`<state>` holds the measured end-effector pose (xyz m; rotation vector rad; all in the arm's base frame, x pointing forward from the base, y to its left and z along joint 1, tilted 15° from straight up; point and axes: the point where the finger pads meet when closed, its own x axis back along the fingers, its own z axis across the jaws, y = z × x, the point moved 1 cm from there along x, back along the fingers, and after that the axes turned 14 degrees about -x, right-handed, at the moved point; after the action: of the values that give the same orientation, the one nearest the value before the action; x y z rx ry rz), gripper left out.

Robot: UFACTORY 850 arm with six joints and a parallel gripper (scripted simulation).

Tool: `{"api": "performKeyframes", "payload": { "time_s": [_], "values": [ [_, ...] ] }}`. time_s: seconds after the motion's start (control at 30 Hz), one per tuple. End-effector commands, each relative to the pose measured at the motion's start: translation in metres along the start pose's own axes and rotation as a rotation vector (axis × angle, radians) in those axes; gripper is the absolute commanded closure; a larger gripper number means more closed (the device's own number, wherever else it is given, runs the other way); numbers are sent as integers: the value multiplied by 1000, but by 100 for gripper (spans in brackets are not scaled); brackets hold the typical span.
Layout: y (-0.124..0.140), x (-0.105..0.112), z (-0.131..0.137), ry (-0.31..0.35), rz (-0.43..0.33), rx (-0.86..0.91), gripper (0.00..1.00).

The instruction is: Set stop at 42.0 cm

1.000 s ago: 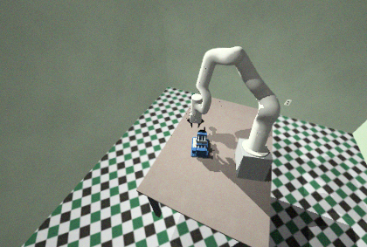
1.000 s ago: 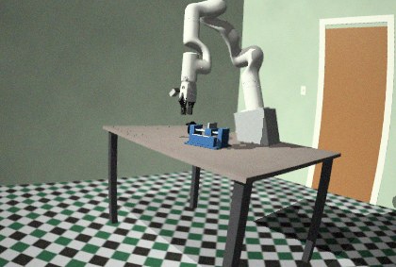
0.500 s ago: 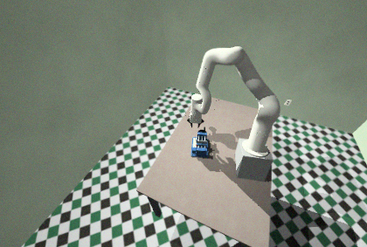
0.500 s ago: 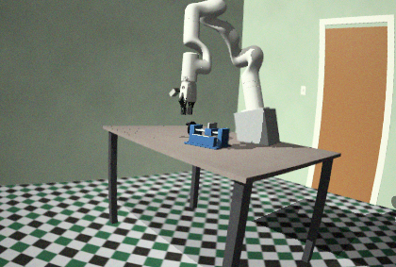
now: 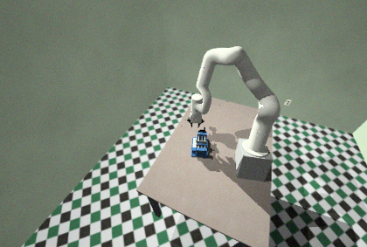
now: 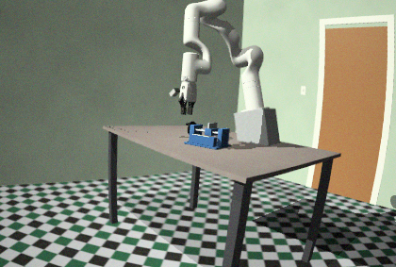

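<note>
A small blue slide fixture (image 5: 200,144) with two rails and a grey stop block sits on the brown table; it also shows in the exterior view (image 6: 207,138). Its dark handwheel (image 6: 191,123) is at the fixture's far end. My gripper (image 6: 187,107) hangs above that end, well clear of the handwheel, pointing down. It also shows in the top view (image 5: 195,122). Its fingers stand partly open with nothing between them.
The arm's grey base block (image 5: 253,162) stands on the table to the right of the fixture. The table edge (image 5: 150,163) is to the fixture's left. A brown door (image 6: 354,106) is in the far wall.
</note>
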<state>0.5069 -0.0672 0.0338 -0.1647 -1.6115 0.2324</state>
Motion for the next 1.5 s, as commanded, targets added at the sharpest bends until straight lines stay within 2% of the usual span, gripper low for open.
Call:
{"api": "performKeyframes", "payload": {
  "time_s": [0.0,0.33,1.47],
  "values": [
    [-8,1,8,-1,0,0,43],
    [-60,0,70,-1,0,0,43],
    [-64,-7,74,-1,0,0,43]
  ]
}}
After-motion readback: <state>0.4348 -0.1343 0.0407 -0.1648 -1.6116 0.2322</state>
